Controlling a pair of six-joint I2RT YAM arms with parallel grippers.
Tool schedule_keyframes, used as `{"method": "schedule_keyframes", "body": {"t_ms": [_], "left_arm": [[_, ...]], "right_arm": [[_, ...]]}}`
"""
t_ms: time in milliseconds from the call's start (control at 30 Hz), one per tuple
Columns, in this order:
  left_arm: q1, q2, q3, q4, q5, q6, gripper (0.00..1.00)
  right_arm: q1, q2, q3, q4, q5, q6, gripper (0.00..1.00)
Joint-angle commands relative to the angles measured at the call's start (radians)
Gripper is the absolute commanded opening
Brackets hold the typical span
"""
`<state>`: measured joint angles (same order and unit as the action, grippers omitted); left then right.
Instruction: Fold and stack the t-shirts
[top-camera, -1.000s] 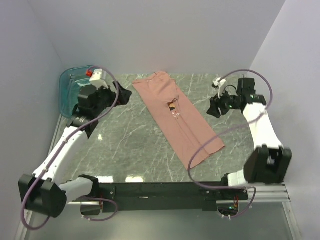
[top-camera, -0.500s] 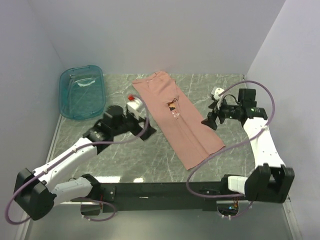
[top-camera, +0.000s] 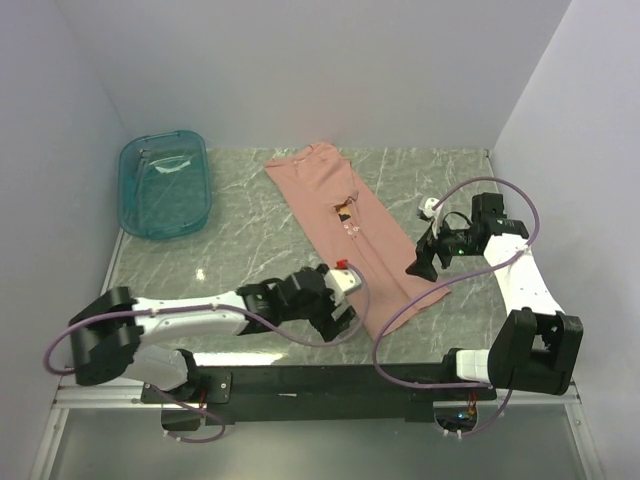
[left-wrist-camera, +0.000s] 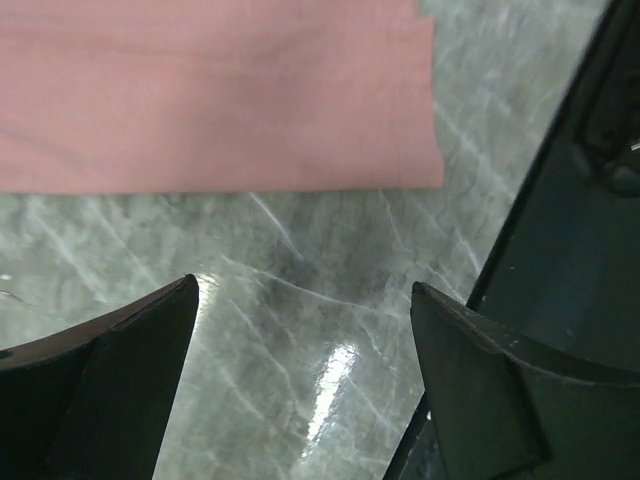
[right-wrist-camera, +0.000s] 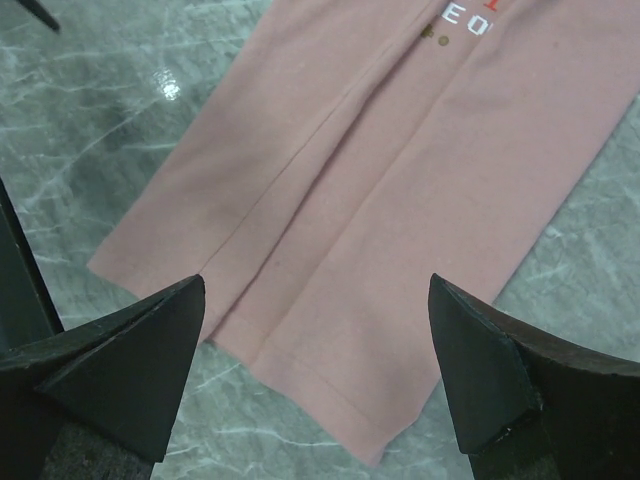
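One t-shirt (top-camera: 350, 235), apparently folded lengthwise.

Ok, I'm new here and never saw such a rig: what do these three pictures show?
A robot's left arm and right arm are bolted at the near edge of a marble-look table. The wide picture looks down from above and behind; the other two come from a camera on each wrist, so the dark wedges are that arm's own jaws. A pink t-shirt, folded into a long strip, lies on the table; a teal bin sits at the far left. Both pairs of jaws stand open by the shirt's near end, holding nothing.
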<state>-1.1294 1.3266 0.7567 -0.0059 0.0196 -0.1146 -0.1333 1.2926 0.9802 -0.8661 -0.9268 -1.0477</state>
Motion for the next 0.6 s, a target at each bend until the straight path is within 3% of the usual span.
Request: {"method": "schedule_keyframes", "body": {"t_ms": [0, 267, 567], "left_arm": [[-0.076, 0.078, 0.061, 0.07, -0.13, -0.025, 0.92], [-0.179, 0.215, 0.156, 0.058, -0.282, 0.007, 0.86], [-0.205, 0.206, 0.125, 0.116, -0.291, -0.025, 0.81]], "right_arm": [[-0.02, -0.026, -0.008, 0.042, 0.008, -0.008, 0.98], [-0.051, -0.003, 0.008, -0.004, -0.012, -0.038, 0.98], [-0.054, -0.007, 0.002, 0.015, 0.011, -0.028, 0.98]]}}
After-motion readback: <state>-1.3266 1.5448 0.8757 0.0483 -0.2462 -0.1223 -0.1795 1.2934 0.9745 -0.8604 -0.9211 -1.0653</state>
